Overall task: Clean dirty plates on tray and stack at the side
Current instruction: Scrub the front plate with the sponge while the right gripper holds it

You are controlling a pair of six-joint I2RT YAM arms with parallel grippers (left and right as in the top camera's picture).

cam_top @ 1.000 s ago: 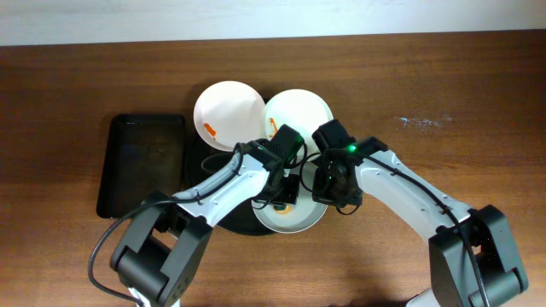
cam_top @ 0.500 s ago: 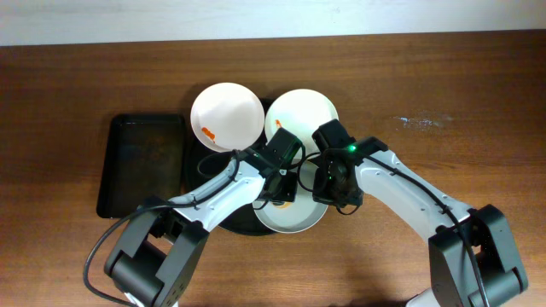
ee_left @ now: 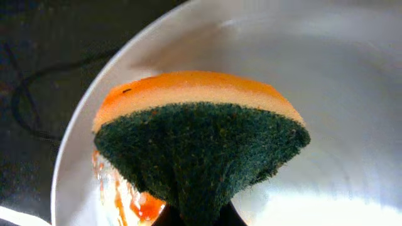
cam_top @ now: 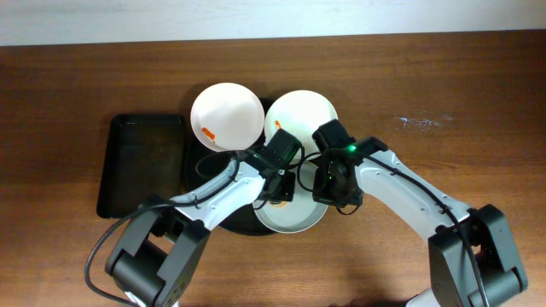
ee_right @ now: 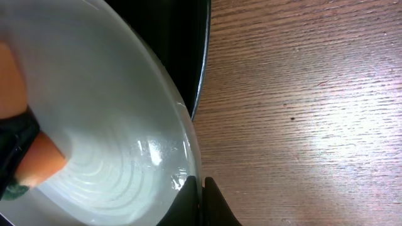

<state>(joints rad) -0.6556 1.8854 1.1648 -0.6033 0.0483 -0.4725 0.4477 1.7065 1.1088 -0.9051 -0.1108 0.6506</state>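
From above, on the wooden table (cam_top: 444,77) there is a round dark tray (cam_top: 241,223) with three white plates. The plate (cam_top: 294,220) nearest to the robot lies under both tools. A stained plate (cam_top: 227,117) with an orange mark and a third plate (cam_top: 300,112) sit at the far side, touching each other. A black rectangular tray (cam_top: 141,170) lies just beside the round one, on the left. The left gripper (cam_top: 280,189) is over the plate's left part, and the right gripper (cam_top: 328,183) is at its right rim. In the left wrist view, the left gripper (ee_left: 196,216) is closed narrow on a sponge (ee_left: 201,141), orange on top and dark green below. The sponge is pinched from below and stands inside the plate (ee_left: 326,94), and an orange-red smear (ee_left: 135,202) lies beside it. In the right wrist view, the right gripper (ee_right: 200,199) is clamped narrow on the rim of the plate (ee_right: 113,113). The sponge (ee_right: 28,154) shows at the left edge, and the table (ee_right: 314,113) is at the right.
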